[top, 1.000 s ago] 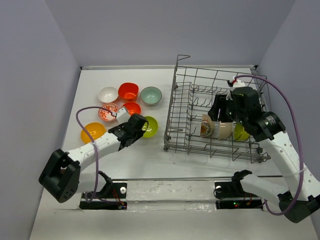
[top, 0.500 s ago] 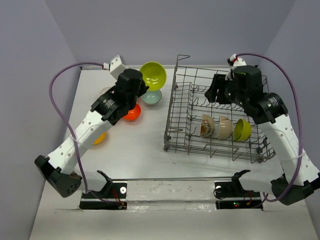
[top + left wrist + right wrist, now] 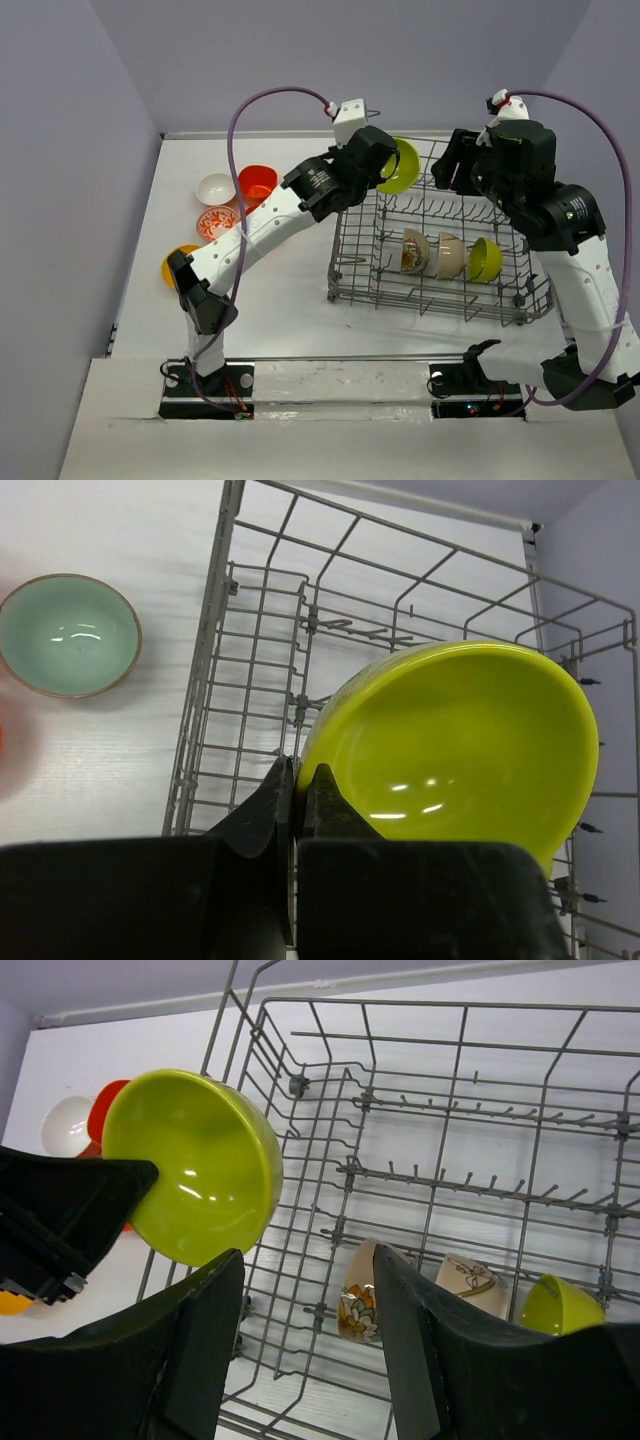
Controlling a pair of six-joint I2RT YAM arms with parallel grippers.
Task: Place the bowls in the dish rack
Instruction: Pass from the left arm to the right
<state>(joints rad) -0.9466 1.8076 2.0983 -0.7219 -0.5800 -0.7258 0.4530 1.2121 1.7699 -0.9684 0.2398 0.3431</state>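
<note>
My left gripper is shut on the rim of a lime green bowl and holds it tilted above the back left corner of the grey wire dish rack. In the top view, the bowl hangs above the rack. My right gripper is open and empty, above the rack's back, just right of that bowl. Three bowls stand on edge in the rack: floral, beige and lime.
On the table left of the rack lie a white bowl, a red-orange bowl, a red-patterned bowl and an orange-yellow bowl. A pale teal bowl sits near the rack's left side. My left arm spans across them.
My left gripper lifted the lime bowl off the table and carried it right, up over the rack's back left corner. My right gripper rose higher above the rack.
</note>
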